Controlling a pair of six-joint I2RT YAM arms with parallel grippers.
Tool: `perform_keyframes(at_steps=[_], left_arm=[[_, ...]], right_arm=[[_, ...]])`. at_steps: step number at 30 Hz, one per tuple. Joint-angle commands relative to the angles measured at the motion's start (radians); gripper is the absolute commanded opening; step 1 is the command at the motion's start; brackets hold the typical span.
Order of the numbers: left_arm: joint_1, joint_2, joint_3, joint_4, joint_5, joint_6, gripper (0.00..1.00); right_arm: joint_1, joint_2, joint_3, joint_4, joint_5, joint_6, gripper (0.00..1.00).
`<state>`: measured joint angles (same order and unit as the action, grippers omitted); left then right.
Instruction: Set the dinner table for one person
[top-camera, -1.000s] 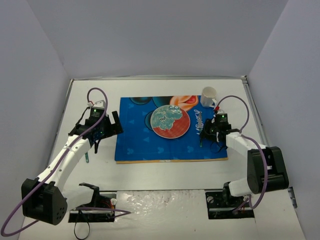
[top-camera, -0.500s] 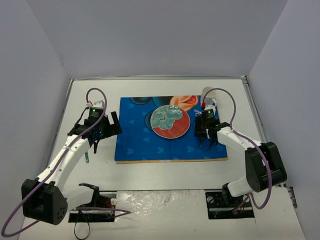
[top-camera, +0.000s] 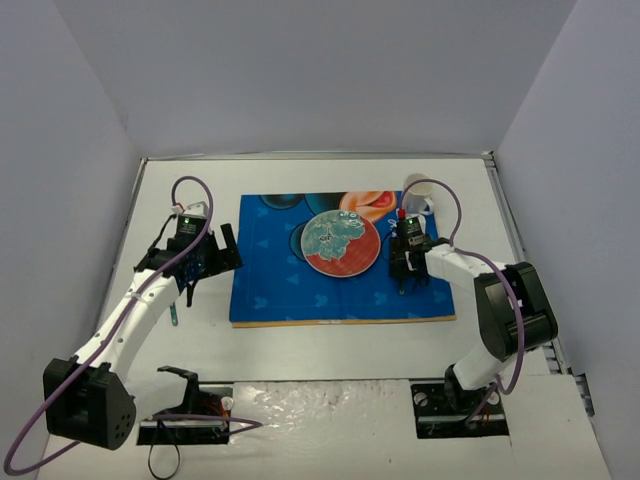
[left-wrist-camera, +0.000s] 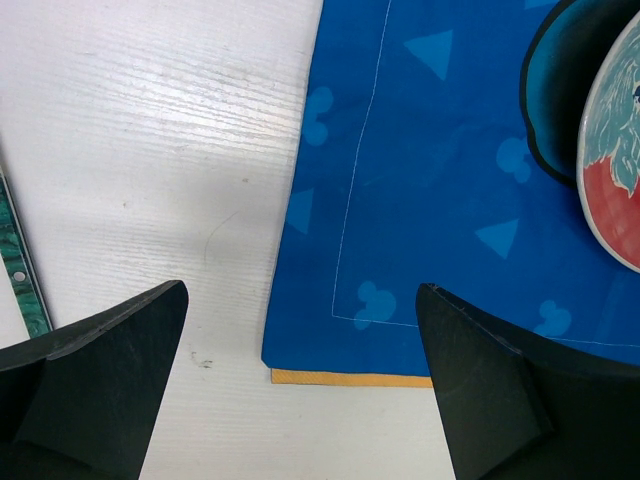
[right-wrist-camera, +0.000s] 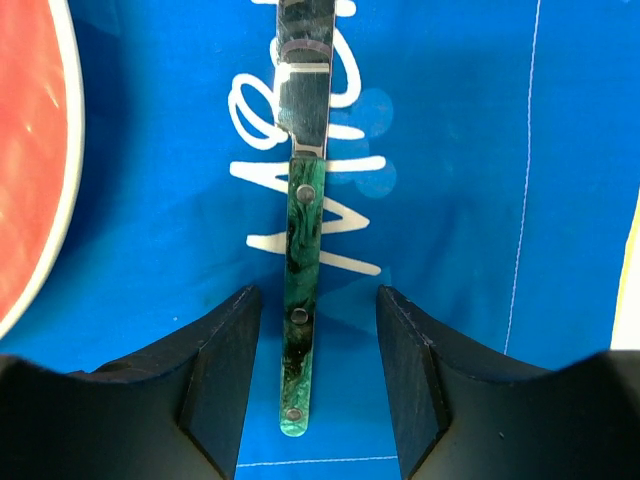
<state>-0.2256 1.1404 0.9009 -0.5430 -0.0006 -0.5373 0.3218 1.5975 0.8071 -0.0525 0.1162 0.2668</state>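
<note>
The white dinner table (top-camera: 330, 350) carries a blue Mickey-print placemat (top-camera: 280, 280). A red and teal plate (top-camera: 341, 243) lies on the mat's middle. A green-handled knife (right-wrist-camera: 302, 290) lies flat on the mat right of the plate (right-wrist-camera: 30, 150), blade pointing away. My right gripper (right-wrist-camera: 315, 330) is open, one finger on each side of the handle, not touching it; from above it (top-camera: 402, 265) hides most of the knife. My left gripper (top-camera: 226, 252) is open and empty over the mat's near left corner (left-wrist-camera: 300, 350).
A white mug (top-camera: 418, 190) stands at the mat's far right corner. Another green-handled utensil (top-camera: 174, 314) lies on the table left of the mat, at the left edge of the left wrist view (left-wrist-camera: 20, 270). Grey walls close in three sides.
</note>
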Motion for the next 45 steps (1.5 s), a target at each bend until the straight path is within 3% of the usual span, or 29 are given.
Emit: perform_keyframes(at_steps=[1,37,45], left_arm=[[0.012,-0.022,0.046,0.011,-0.013,0.013,0.96],[0.032,-0.035,0.039,-0.005,-0.004,0.013,0.96],[0.05,-0.009,0.058,-0.034,-0.01,0.022,0.96]], right_arm=[[0.002,0.01,0.027,-0.023,0.036,0.0,0.47],[-0.015,-0.018,0.019,-0.073,0.158,0.088,0.47],[-0.013,-0.237,0.069,-0.086,-0.006,0.065,0.52]])
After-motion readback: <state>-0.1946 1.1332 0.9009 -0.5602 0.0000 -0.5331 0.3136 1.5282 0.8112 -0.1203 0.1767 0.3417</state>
